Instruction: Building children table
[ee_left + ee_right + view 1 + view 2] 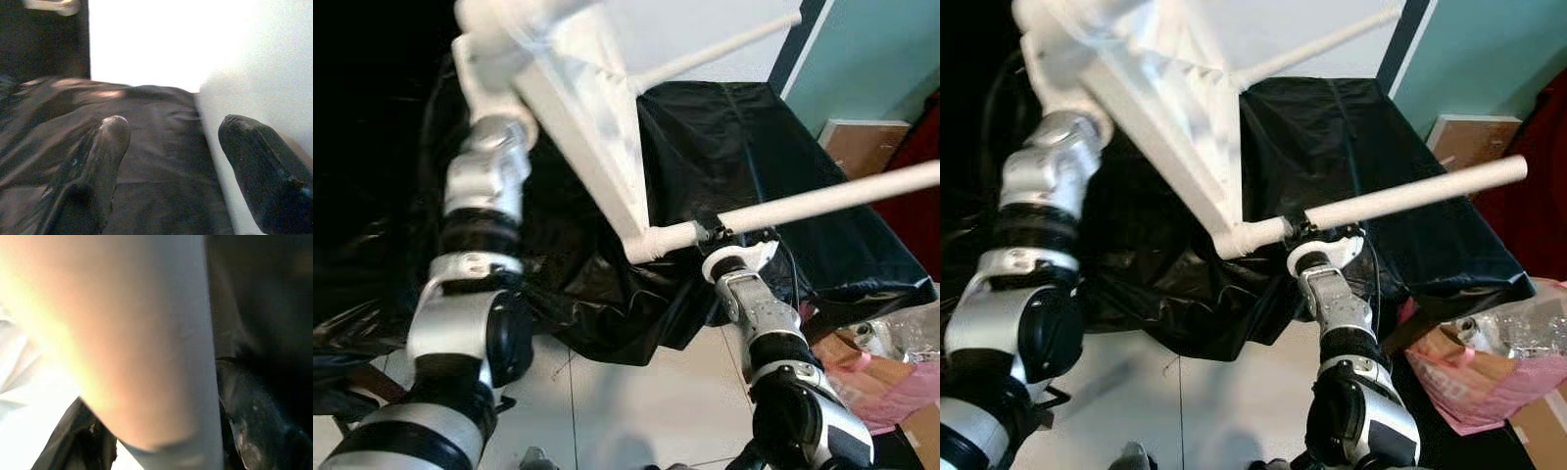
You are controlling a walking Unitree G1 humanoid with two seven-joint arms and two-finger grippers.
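a crumpled black plastic sheet (724,166) covers the surface behind, with a pink bag (1474,387) and cardboard on the tiled floor at the right. the white children's table (582,108) is held tilted in the air, its round white leg (822,201) running sideways toward the right, pinched near its base by the right gripper (720,235). the left gripper (171,161) has its fingers spread, one finger (261,176) against the white table edge

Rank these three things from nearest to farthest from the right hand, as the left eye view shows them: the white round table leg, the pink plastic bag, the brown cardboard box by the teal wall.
1. White round table leg: inside the right hand itself, running to its right.
2. Pink plastic bag: on the floor, lower right.
3. Brown cardboard box: far right, against the teal wall.
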